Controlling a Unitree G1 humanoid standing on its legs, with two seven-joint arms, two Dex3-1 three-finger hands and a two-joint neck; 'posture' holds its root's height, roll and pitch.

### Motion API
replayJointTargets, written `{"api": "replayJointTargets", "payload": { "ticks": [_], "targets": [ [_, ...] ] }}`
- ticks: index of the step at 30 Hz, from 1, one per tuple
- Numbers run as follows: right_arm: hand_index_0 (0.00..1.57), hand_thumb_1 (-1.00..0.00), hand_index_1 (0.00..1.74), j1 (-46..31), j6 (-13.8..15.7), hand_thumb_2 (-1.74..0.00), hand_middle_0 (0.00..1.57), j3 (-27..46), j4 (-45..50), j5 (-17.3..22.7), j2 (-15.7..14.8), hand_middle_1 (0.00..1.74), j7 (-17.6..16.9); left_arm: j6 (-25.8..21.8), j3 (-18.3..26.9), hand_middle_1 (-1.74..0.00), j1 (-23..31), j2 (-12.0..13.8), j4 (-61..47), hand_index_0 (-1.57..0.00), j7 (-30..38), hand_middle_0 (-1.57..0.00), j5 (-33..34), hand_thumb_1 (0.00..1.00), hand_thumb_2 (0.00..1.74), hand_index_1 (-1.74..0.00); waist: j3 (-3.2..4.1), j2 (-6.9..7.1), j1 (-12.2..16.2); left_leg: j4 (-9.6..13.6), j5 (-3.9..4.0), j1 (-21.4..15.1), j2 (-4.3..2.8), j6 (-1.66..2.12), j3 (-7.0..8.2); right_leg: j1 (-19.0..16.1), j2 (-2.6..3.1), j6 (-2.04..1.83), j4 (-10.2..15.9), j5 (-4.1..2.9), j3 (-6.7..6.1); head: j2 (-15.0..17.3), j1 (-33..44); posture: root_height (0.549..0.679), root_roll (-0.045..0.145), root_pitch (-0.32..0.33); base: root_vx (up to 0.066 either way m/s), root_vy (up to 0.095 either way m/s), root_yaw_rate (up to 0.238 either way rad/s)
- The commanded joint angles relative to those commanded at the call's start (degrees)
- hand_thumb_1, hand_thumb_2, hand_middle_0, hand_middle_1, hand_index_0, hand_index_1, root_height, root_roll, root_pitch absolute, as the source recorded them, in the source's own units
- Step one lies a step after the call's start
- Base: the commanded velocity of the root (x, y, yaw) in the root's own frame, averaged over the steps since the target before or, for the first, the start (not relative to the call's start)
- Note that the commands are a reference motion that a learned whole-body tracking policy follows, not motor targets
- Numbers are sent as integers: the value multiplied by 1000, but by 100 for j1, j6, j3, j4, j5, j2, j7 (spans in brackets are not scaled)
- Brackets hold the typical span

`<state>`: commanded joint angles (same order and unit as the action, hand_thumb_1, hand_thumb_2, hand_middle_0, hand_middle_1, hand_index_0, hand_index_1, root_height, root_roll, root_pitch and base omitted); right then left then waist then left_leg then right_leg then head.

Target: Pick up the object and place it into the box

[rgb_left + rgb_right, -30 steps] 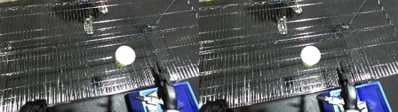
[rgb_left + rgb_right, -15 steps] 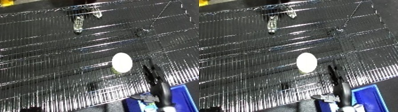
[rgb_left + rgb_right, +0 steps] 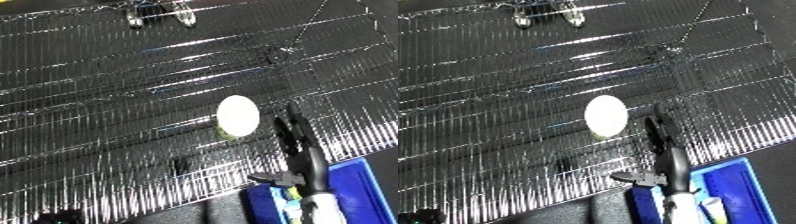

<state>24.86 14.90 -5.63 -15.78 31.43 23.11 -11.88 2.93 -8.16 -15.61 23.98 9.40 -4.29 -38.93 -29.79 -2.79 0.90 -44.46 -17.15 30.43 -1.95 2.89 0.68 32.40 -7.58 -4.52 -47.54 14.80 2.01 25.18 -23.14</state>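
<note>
One small, round container with a white lid is all you've got to deal with, and it's lying out on the wire rack (image 3: 107, 100), nothing touching it that I can see. Using it as the landmark: your right robot hand (image 3: 298, 145) is just beside it on the right, fingers stretched out long and straight, pointing up the rack, holding nothing. My read is you've lined it up alongside so you can sweep or curl in from the side, which makes sense for something round that'll probably roll if you poke it head-on.

Below and to the right of the object is the blue bin (image 3: 740, 182), right at the corner of the frame. It's close, so the carry should be short once you've got a grip.

Stuff you can't really trust here: the bin is cut off by the edges, so you can't see how deep it is or all of what's in it. The forearm covers part of its near side. Whether the fingers actually touch the object is hard to call; they look slightly apart to me. A bit of the green body shows at the object's lower edge. Your left robot hand is only just visible in the bottom-left corner.
</note>
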Motion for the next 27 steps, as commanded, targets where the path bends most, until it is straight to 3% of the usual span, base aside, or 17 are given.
{"api": "replayJointTargets", "payload": {
  "ticks": [10, 20, 25, 27],
  "targets": [
    [0, 0, 0, 542, -42, 0, 0, -79, -395, -202, 87, 0, -239, 15, -149, -1740, -161, 17, 75, -1570, 141, -1570, -91, 1000, 1740, -1740, 0, -64, -84, -14, 25, 238, 30, -6, -16, 250, 1, 3, -62, -19, 36, -209, -131, 630, 57, 90, -8, -11, 31],
    [0, 0, 0, 1142, -60, 0, 0, -157, -1106, -619, 277, 0, -880, 6, -296, -1740, -348, 89, 115, -1570, 291, -1570, -240, 1000, 1740, -1740, 0, -167, -206, -51, 48, 470, 70, -39, -37, 510, -8, 19, -189, -15, 79, -546, -388, 626, 55, 114, -4, 3, 46],
    [0, 0, 0, 1424, -80, 0, 0, -250, -1444, -713, 362, 0, -1045, -1, -377, -1740, -417, 155, 90, -1570, 346, -1570, -372, 1000, 1740, -1740, 0, -233, -268, -85, 45, 565, 94, -52, -49, 616, -13, 33, -255, 0, 87, -652, -496, 624, 55, 123, -1, 9, 54],
    [157, -100, 174, 1536, -93, -174, 157, -303, -1554, -718, 387, 174, -1059, -6, -413, -1740, -450, 179, 89, -1570, 363, -1570, -420, 1000, 1740, -1740, 0, -255, -292, -77, 49, 588, 108, -57, -53, 643, -10, 38, -262, 4, 93, -693, -540, 624, 55, 127, -6, 5, 56]
  ]
}}
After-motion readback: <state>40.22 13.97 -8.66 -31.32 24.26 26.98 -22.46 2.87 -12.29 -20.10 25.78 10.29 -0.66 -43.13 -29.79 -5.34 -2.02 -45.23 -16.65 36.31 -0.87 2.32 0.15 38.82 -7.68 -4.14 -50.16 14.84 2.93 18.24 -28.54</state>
